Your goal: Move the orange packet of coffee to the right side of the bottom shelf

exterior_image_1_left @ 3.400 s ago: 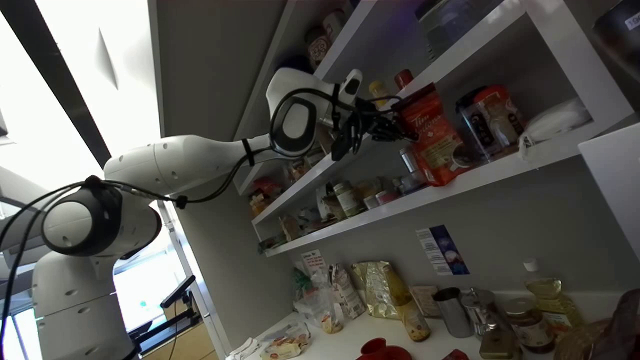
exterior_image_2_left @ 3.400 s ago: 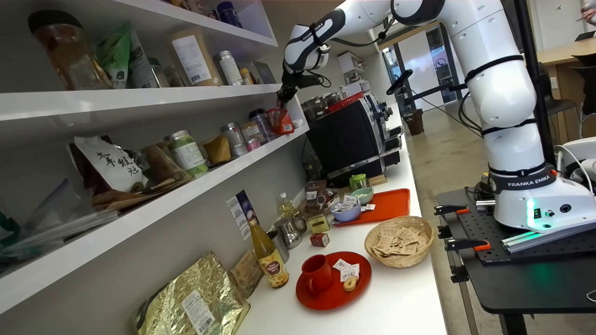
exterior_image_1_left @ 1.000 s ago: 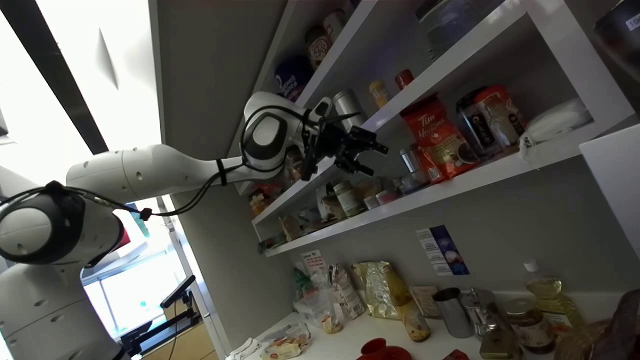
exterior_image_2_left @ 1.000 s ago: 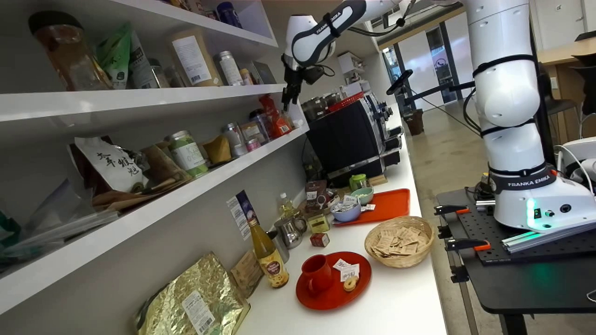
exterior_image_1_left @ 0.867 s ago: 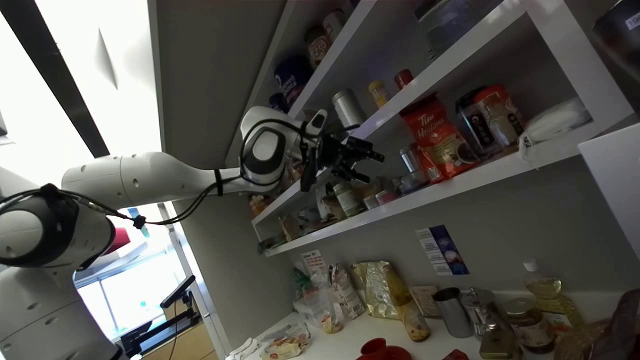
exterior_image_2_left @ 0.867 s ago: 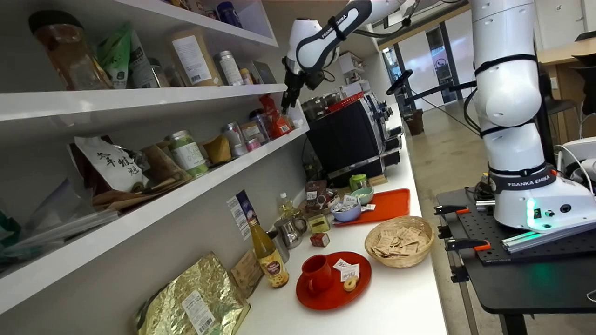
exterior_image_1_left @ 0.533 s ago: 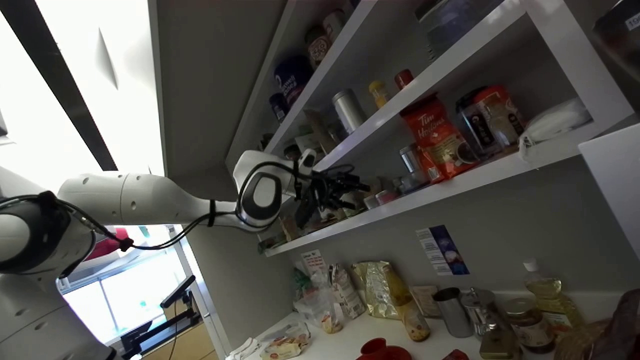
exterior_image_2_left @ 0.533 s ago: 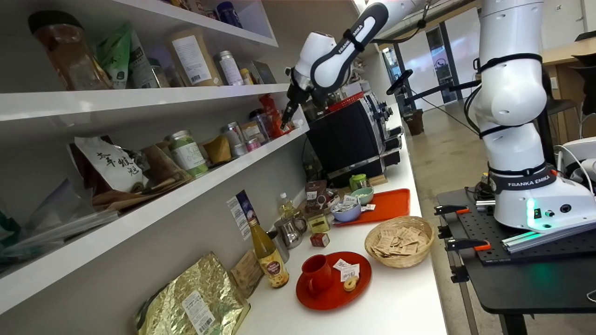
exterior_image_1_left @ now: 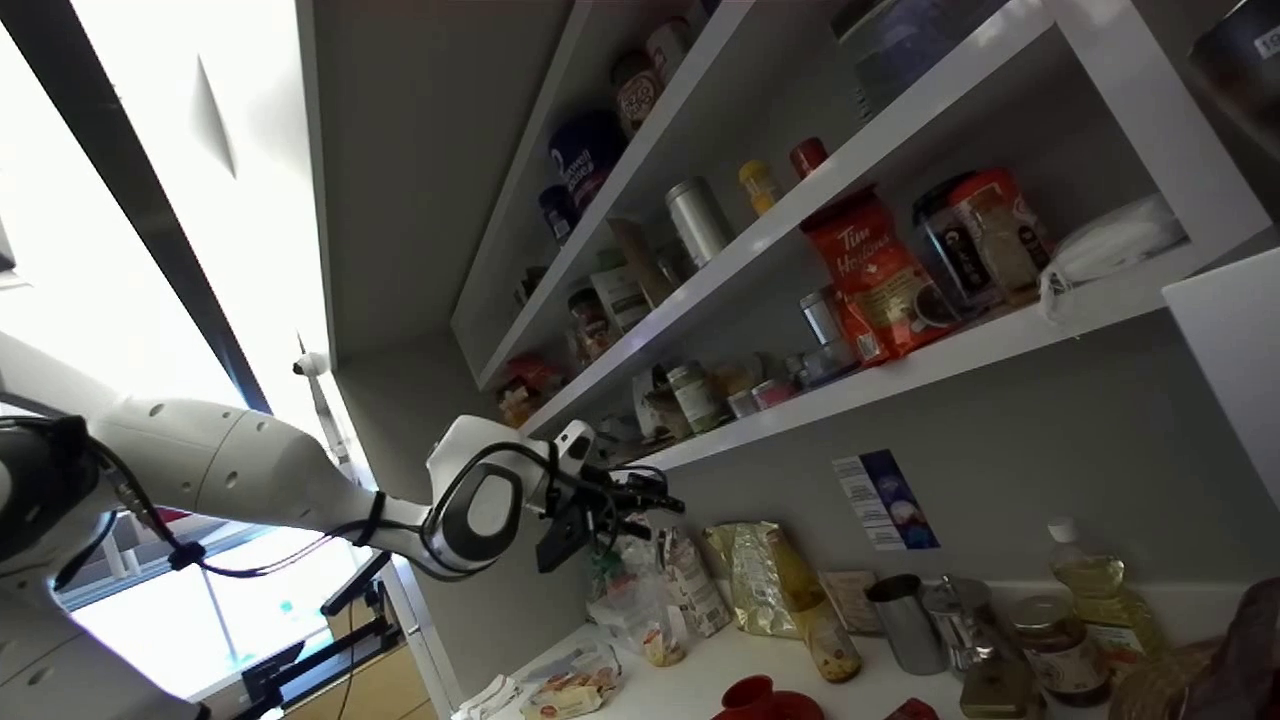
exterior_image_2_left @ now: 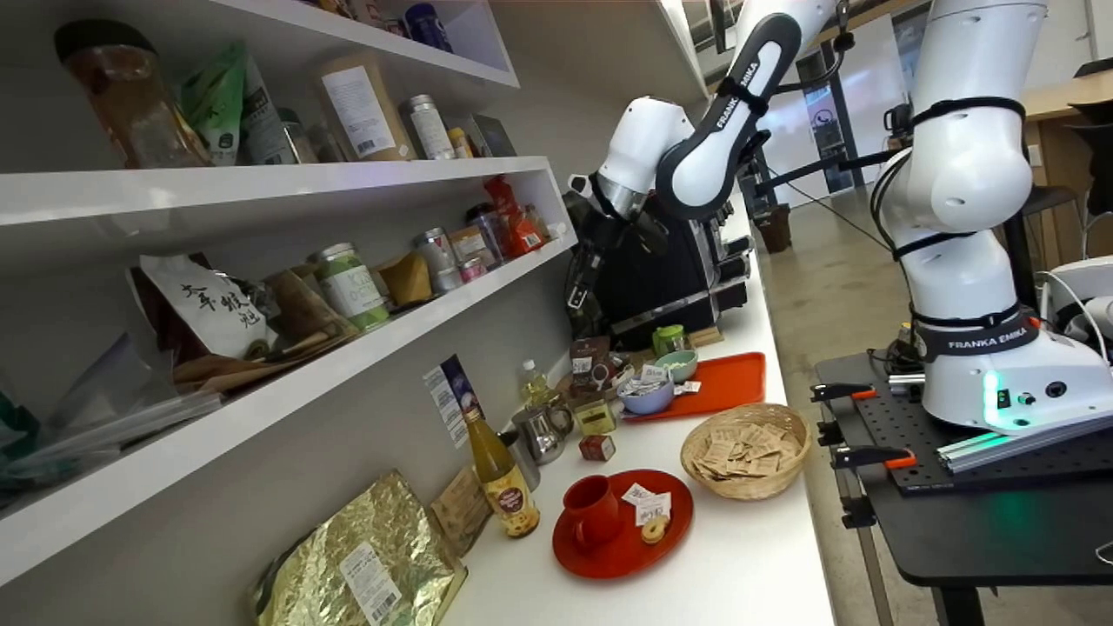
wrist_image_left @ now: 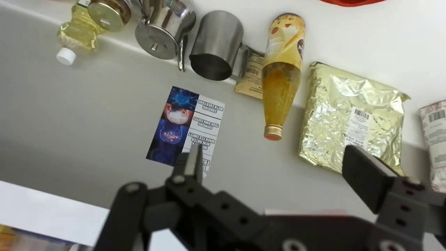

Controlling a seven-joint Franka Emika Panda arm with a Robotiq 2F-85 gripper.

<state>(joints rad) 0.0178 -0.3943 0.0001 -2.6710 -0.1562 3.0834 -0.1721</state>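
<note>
The orange Tim Hortons coffee packet (exterior_image_1_left: 872,272) stands about upright on the bottom shelf (exterior_image_2_left: 174,452), toward the right end, just beside a clear jar with a black lid (exterior_image_1_left: 960,245). A white plastic bag (exterior_image_1_left: 1115,242) lies nearer the end panel (exterior_image_1_left: 1150,110). The 2 fingers (wrist_image_left: 366,177) are spread and pinch nothing; in both exterior views we see them well apart from the packet and lower than it. In the wrist view they face the wall (wrist_image_left: 97,122) under the shelf.

We judge the placement complete and the step in hand a retreat. To do it well:

1. We do not close the fingers on the way; nothing is left to carry.
2. We draw the arm (exterior_image_2_left: 965,187) back from the wall before raising it, so that neither the fingers nor the looped cable (exterior_image_1_left: 186,555) hooks the shelf's front edge.
3. We plan a path clear of the glass bottle (wrist_image_left: 282,76) and the gold foil bag (wrist_image_left: 331,111) on the counter (wrist_image_left: 348,45).
4. We check the packet afterward. Its base sits near the front edge, and a soft pouch can slump or tip outward. If it leans, we regrip it high, lightly, and push its base deeper.
</note>
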